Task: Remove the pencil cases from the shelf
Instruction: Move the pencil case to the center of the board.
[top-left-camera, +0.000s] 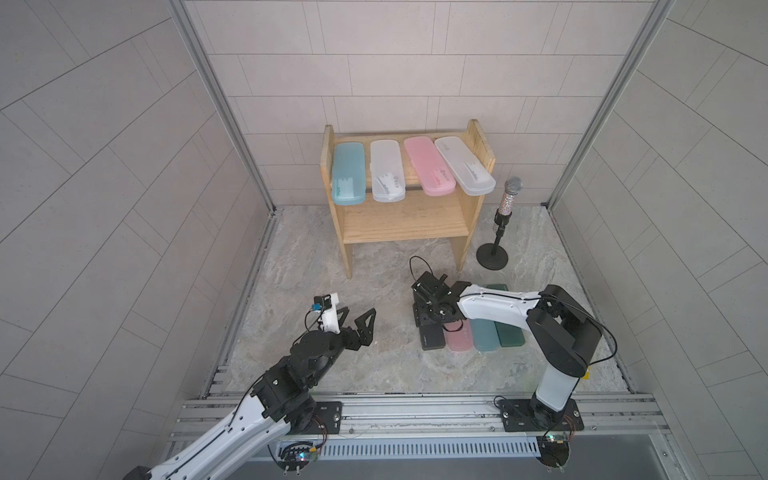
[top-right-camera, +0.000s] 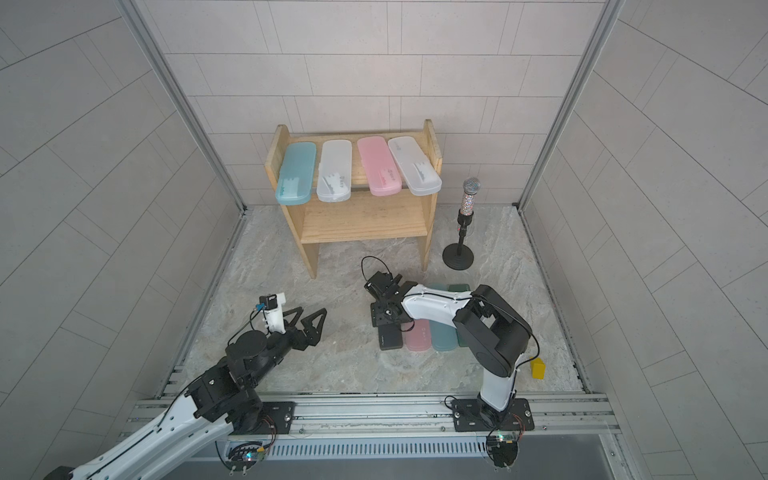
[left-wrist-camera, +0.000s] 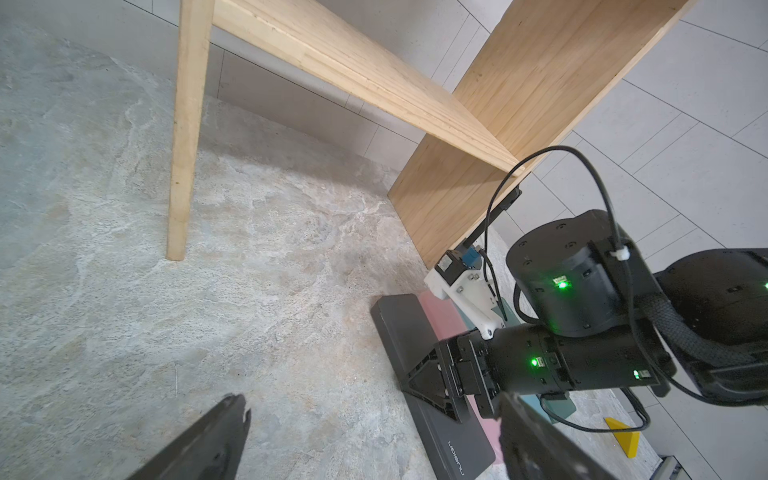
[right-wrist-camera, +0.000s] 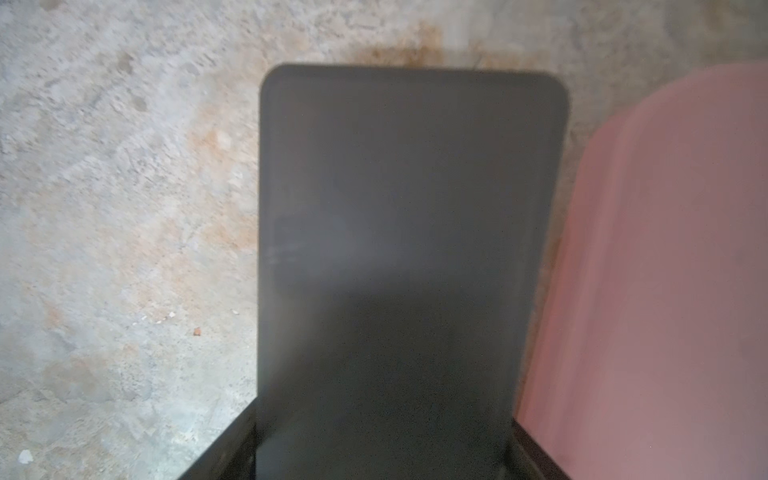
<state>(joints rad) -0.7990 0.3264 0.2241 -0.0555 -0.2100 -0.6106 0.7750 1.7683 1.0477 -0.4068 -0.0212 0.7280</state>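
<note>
Although four cases lie on the floor, the shelf (top-left-camera: 405, 224) is judged only half cleared.

Top views: the upper tier carries a blue case (top-left-camera: 349, 172), a white case (top-left-camera: 386, 170), a pink case (top-left-camera: 428, 166) and a second white case (top-left-camera: 463, 164). All four overhang the front edge, which leaves their near ends free for a side grip. The lower tier is bare. On the floor, a black case (top-left-camera: 432, 338), floor pink case (top-left-camera: 459, 340), teal case (top-left-camera: 484, 336) and green case (top-left-camera: 509, 334) lie side by side, a row that keeps the shelf front open. The right gripper (top-left-camera: 432, 320) sits low over the black case, hiding its shelf-side end. The left gripper (top-left-camera: 360, 311) hovers over bare floor, jaws wide apart and empty, well apart from the row, and is judged to be idle. A microphone (top-right-camera: 469, 199) stands beside the shelf and is not part of the job.

Left wrist view: one right finger bears on the black case's long edge. The case lies flat, just beside the floor pink case.

Right wrist view: the picture is blurred. The black case fills the span between the jaws, which are closed on its two long sides. Judgement: the case is placed and release is outstanding.
</note>
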